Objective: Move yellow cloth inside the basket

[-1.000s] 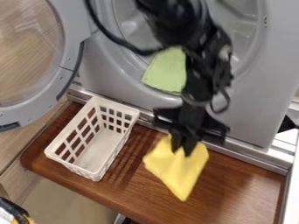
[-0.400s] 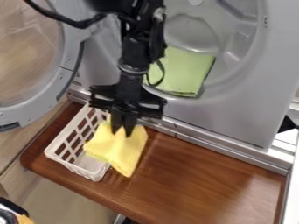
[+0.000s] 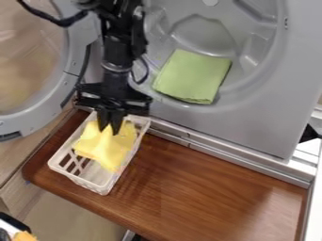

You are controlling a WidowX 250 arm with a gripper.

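Over the wooden counter, the black arm had swung toward the view's left, to the white basket. The yellow cloth, a second earlier out over bare wood, now hung within the basket's outline; whether it touched the bottom could not be told. Only lowering and release seemed left. The arm came down from the top edge, nearly upright, its gripper pointing downward, pinched narrow on the cloth's upper part.

A grey front-loading machine stands at one o'clock, its round door open at ten; a glossy wooden board lies at five, pale floor at seven
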